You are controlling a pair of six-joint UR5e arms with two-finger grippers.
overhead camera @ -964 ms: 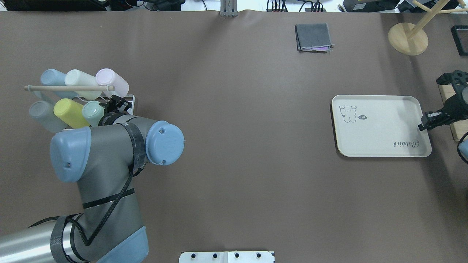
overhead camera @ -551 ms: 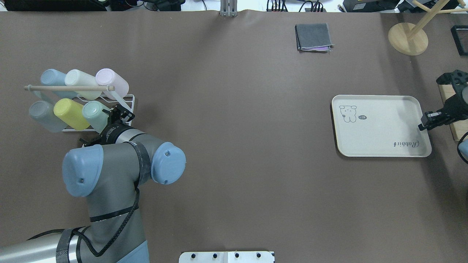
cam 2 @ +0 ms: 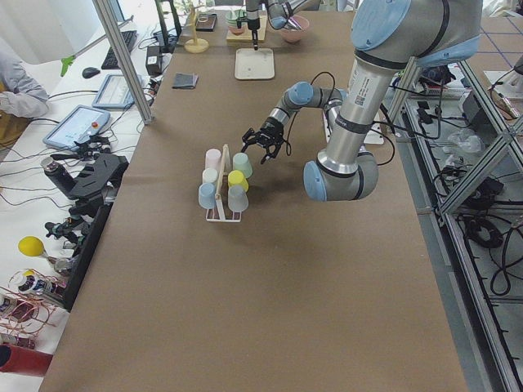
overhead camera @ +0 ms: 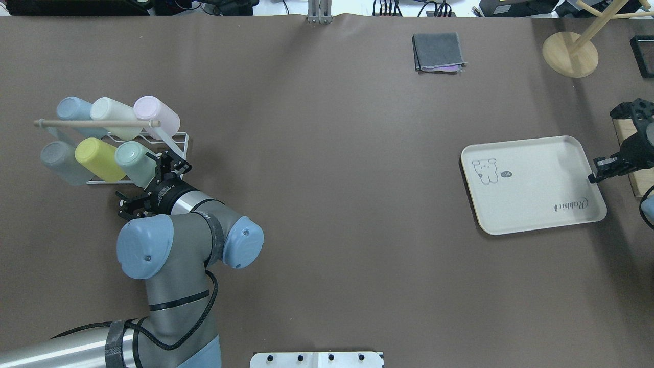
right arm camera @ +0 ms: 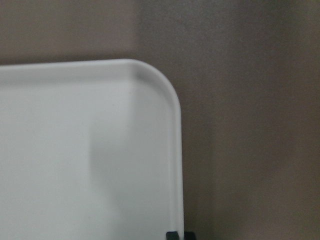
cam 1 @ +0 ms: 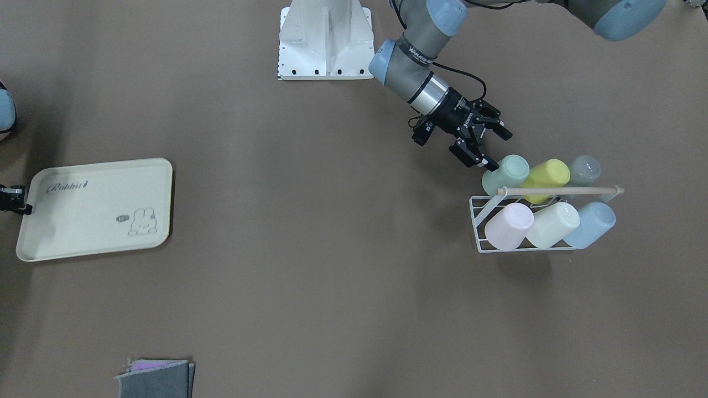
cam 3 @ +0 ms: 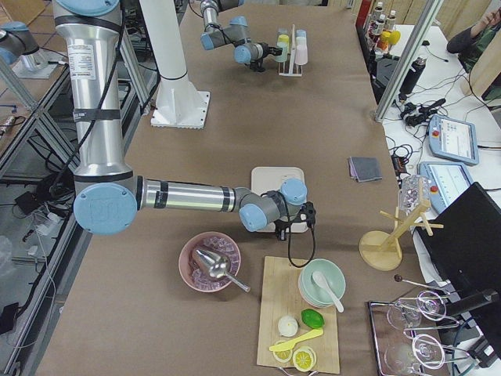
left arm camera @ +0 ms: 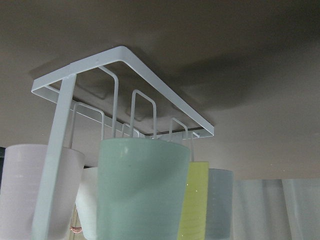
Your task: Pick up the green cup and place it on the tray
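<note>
No cup on the tray yet. Your pale mint-green plastic cup [cam 1: 506, 172] sits tilted on the white wire rack [left arm camera: 55, 150] at the left of the brown surface [overhead camera: 332, 204], at the end of the near row beside the yellow-lime cup [cam 1: 545, 174]. Lift, carry and set-down are all ahead of you. The left fingers [cam 1: 473, 156] are spread wide just beside the cup, holding nothing. Well apart on the right, the right fingers [overhead camera: 599, 167] look pinched narrow on the rim of the cream rectangular plastic tray [overhead camera: 536, 194].

Obstacles I noted: yellow cup [cam 1: 546, 176] just beside the green cup [cam 1: 506, 172]; wooden rod [cam 1: 586, 190] crossing over the cups in the rack [cam 1: 525, 250]. Free room: the green cup's side facing the spread left claw [cam 1: 489, 146] lay unblocked; bare desk [cam 1: 332, 249] stretched from rack to tray [cam 1: 94, 207].
</note>
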